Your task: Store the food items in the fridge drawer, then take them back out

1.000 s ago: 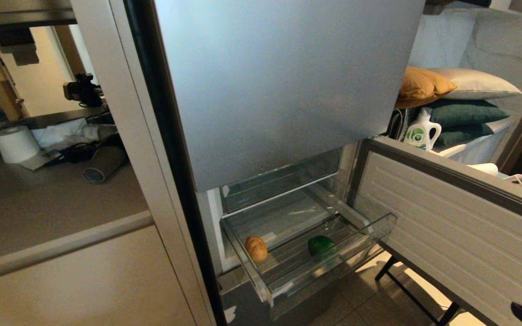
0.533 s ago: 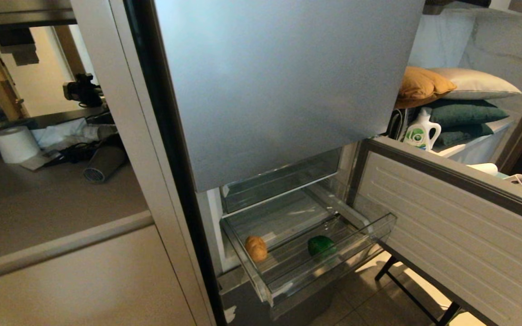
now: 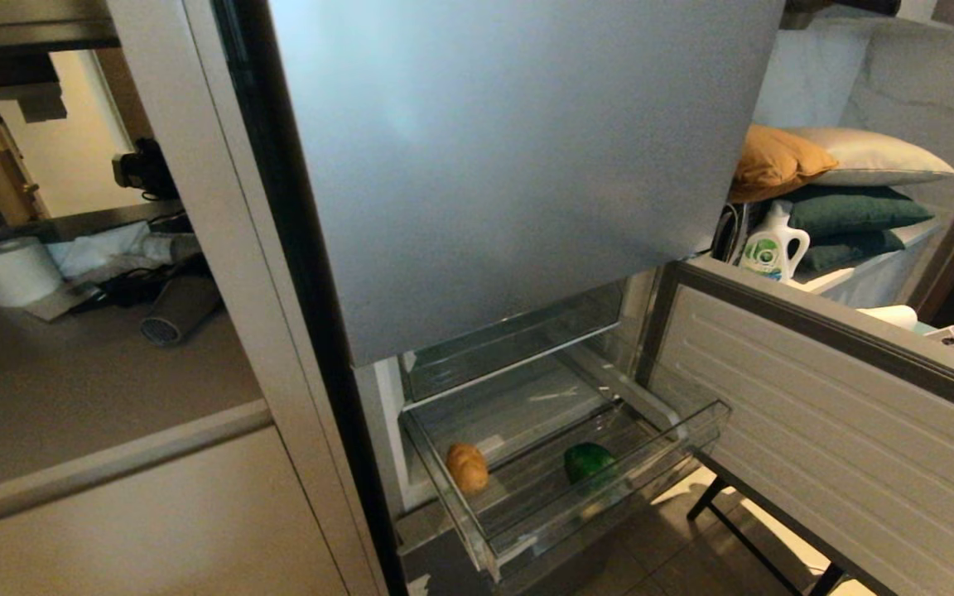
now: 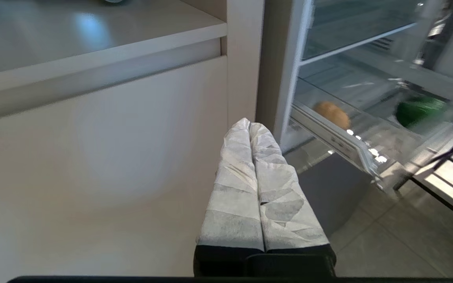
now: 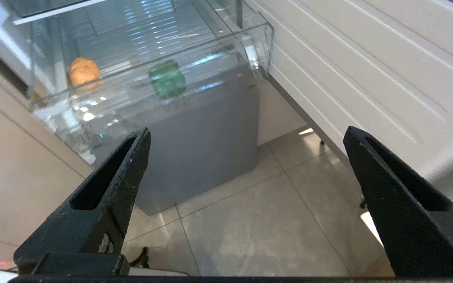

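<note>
The fridge drawer [image 3: 692,430] stood pulled out, the potato [image 3: 467,467] at its left end and the bell pepper [image 3: 589,462] apart toward the right. The right tool [image 5: 246,177] hung wide open and empty, low before the drawer; the left tool [image 4: 250,129] was shut. A low reach could strike the clear front wall, and the glossy pepper might slip.
</note>
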